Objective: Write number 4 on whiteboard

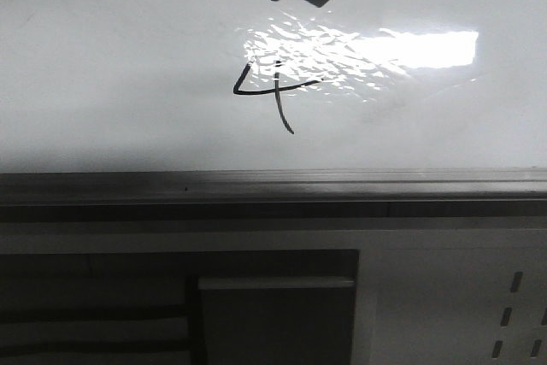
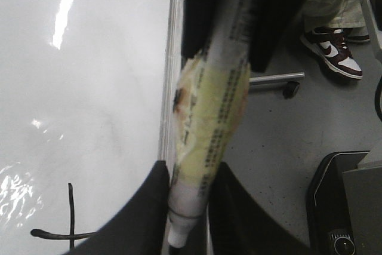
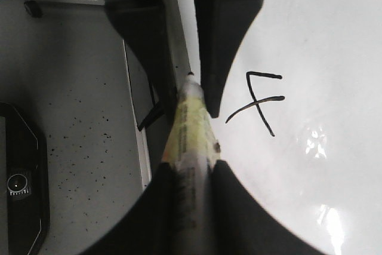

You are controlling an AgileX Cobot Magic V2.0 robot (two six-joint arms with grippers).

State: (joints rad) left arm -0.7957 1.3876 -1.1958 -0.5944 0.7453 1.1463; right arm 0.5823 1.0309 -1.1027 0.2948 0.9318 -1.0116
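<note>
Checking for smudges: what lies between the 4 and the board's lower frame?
Nothing: in the front view, only bare white board separates the 4 from the grey frame.

Your front view faces close over the whiteboard (image 1: 102,57), while both wrist views look down their fingers, all sharing the number 4 (image 1: 272,90).

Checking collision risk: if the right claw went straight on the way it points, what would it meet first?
Probably the fingers of the left claw, flanking the tip of the marker that the right claw holds; depth unclear.
</note>
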